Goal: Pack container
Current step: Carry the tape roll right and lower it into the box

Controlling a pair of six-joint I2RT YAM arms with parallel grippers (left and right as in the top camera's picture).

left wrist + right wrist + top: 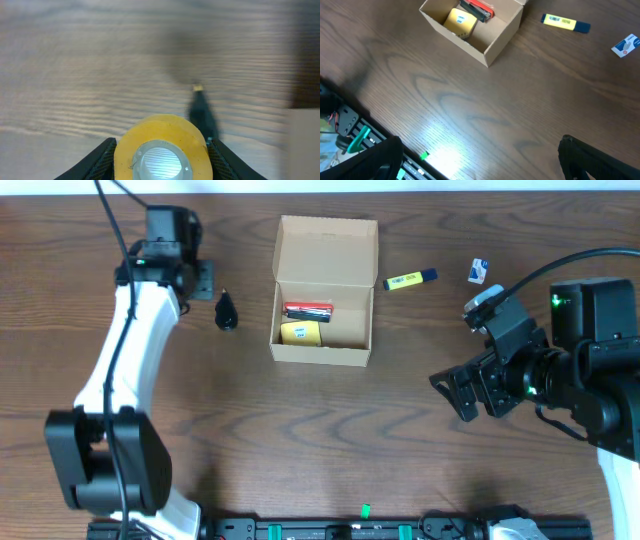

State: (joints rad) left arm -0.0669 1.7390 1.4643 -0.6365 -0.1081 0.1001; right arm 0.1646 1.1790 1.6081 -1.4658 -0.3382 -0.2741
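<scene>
The container (325,352) is a tan cardboard box, open with its flap lid standing up at the back; it also shows in the right wrist view (502,40). Inside lie a yellow labelled item (301,333) and a red-and-black item (308,310). My left gripper (203,280) is left of the box and above the table. In the left wrist view it (160,162) is shut on a yellow tape roll (160,131). My right gripper (466,394) is open and empty, far right of the box, as the right wrist view (480,160) also shows.
A small black object (227,311) lies between the left gripper and the box; it is blurred in the left wrist view (201,112). A yellow highlighter (410,279) and a small white-and-blue item (477,271) lie right of the box. A rail (350,530) runs along the front edge.
</scene>
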